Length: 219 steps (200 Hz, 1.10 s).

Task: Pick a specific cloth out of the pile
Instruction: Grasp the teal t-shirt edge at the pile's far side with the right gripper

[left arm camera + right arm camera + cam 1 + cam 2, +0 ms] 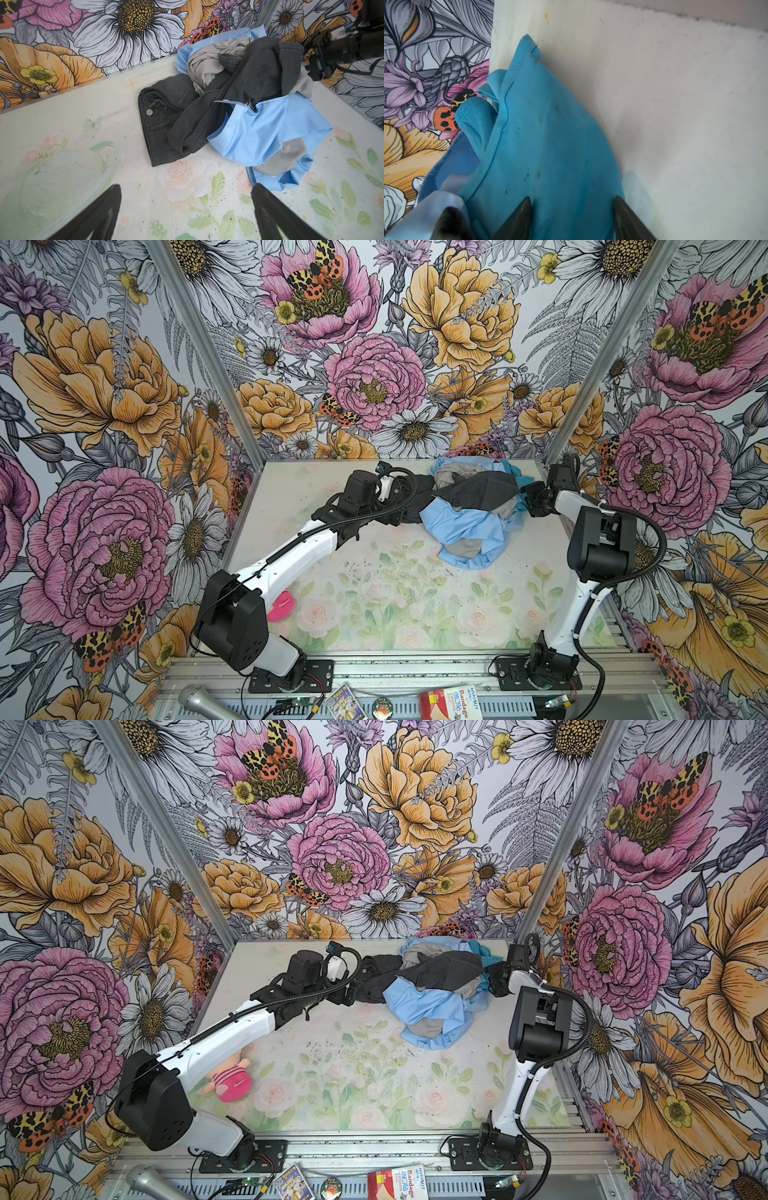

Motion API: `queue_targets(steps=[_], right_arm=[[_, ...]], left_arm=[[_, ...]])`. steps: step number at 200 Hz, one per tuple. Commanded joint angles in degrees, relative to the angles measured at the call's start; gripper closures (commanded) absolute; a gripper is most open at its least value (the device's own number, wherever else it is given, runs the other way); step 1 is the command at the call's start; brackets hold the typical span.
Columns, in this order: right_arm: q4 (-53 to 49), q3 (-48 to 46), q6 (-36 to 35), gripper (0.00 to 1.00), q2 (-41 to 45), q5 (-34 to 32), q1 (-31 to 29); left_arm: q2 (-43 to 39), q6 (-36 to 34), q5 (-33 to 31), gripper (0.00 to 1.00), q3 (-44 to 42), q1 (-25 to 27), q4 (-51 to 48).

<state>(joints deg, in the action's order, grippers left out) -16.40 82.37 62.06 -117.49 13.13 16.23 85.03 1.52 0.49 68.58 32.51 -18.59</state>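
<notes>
My right pincer sits at the pile's far-right edge, its two dark fingertips partly spread and pressed down onto the cloth, with turquoise fabric between them; I cannot tell whether they have a pinch on it. The cloth lies at the side of the pile nearest the back wall and right corner, mostly buried, showing only as a turquoise fringe in both top views. My left pincer stands spread wide and empty over bare tabletop, short of the pile's near-left side. Over the cloth lie the sky-blue shirt, a dark grey garment and a light grey garment.
</notes>
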Motion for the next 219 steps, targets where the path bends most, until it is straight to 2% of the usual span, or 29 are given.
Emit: queue_targets(steps=[1, 20, 37, 49, 78, 134, 177, 219], right_arm=[[3.51, 1.63, 2.33, 0.50, -1.73, 0.74, 0.62], [5.53, 1.75, 3.55, 0.60, -2.15, 1.29, 0.61], [7.01, 1.70, 4.51, 0.71, -2.40, 1.37, 0.57], [7.99, 1.92, 4.56, 0.83, -2.57, 1.82, 0.67], [9.33, 1.33, 4.30, 1.00, -1.04, 0.15, 0.56], [11.10, 0.00, 0.63, 1.00, 6.67, -6.59, 0.25], [16.01, -1.56, -0.33, 1.00, 11.58, -8.60, 0.12], [17.04, 0.84, -5.31, 1.00, 14.14, -10.74, -0.58]], left_arm=[[0.44, 0.50, 0.01, 0.01, 1.93, 0.50, -0.61], [0.40, 0.45, -0.05, 0.01, 2.02, 0.53, -0.74], [0.40, 0.27, 0.03, 0.01, 2.27, 0.53, -0.75], [0.43, 0.05, -0.09, 0.01, 2.55, 0.51, -0.98], [0.26, -0.20, -0.15, 0.01, 2.70, 0.52, -1.45], [0.03, -0.20, 0.34, 0.01, 2.29, 0.53, -1.45], [0.04, 0.16, 0.87, 0.01, 2.00, 0.54, -1.45], [-0.22, 0.41, 1.10, 0.01, 1.51, 0.53, -1.33]])
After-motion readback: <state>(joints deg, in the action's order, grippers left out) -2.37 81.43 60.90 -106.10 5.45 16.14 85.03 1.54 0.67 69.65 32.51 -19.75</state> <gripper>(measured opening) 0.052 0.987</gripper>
